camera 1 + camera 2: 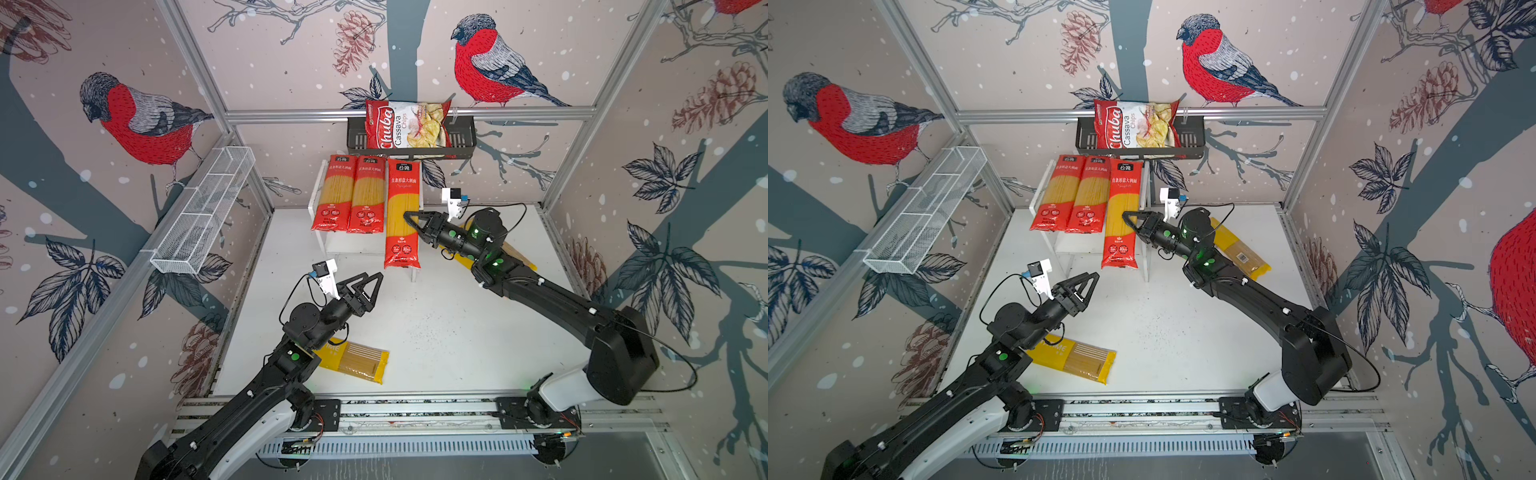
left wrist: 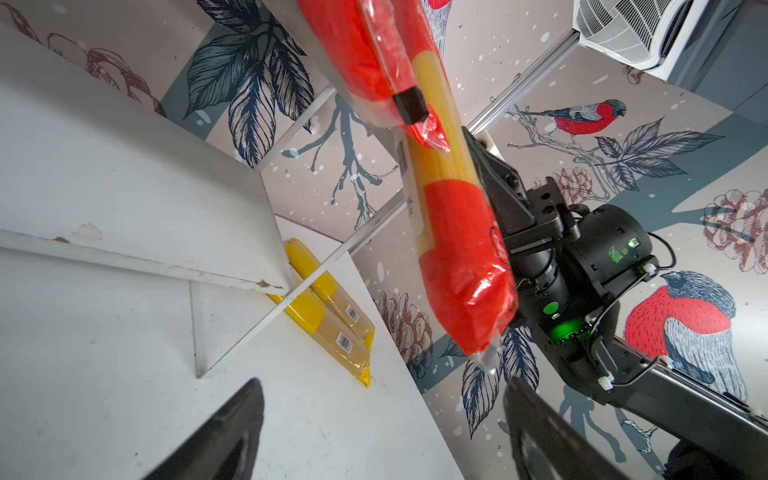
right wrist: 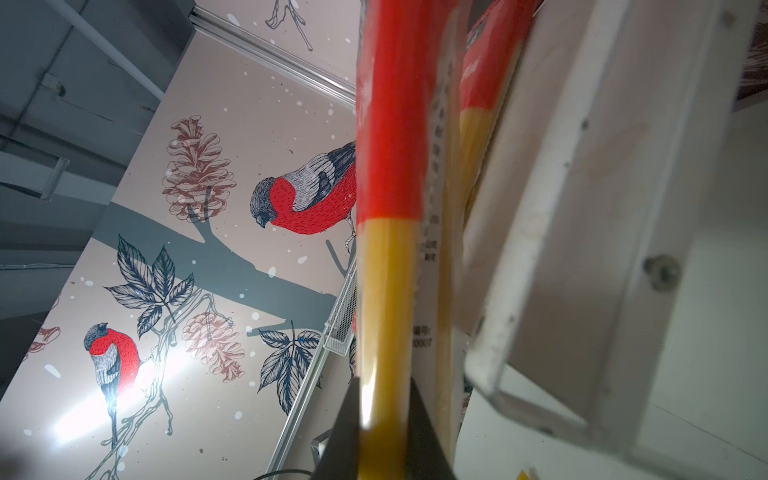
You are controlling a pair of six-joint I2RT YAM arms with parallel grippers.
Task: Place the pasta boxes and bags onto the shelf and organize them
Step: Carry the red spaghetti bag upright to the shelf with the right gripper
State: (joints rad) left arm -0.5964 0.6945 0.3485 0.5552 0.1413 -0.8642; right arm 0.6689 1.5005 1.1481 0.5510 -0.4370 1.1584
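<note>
Two red-ended pasta bags (image 1: 332, 193) (image 1: 368, 195) lie side by side on the left of the white shelf (image 1: 353, 244) (image 1: 1075, 246). A third red-ended bag (image 1: 402, 216) (image 1: 1121, 220) (image 2: 465, 270) overhangs the shelf's right front. My right gripper (image 1: 406, 215) (image 1: 1125, 214) (image 3: 384, 415) is shut on its clear middle. My left gripper (image 1: 373, 275) (image 1: 1091, 275) (image 2: 384, 415) hangs open and empty just in front of that bag's low end. One yellow bag (image 1: 357, 361) (image 1: 1084, 359) lies under the left arm. Two more yellow bags (image 2: 332, 320) (image 1: 1241, 253) lie right of the shelf, under the right arm.
A Cassava Chips bag (image 1: 405, 124) stands in the black wall basket (image 1: 461, 141) above the shelf. A white wire mesh tray (image 1: 203, 212) hangs on the left wall. Aluminium frame posts bound the table, and the arms' rail (image 1: 415, 407) runs along its front edge.
</note>
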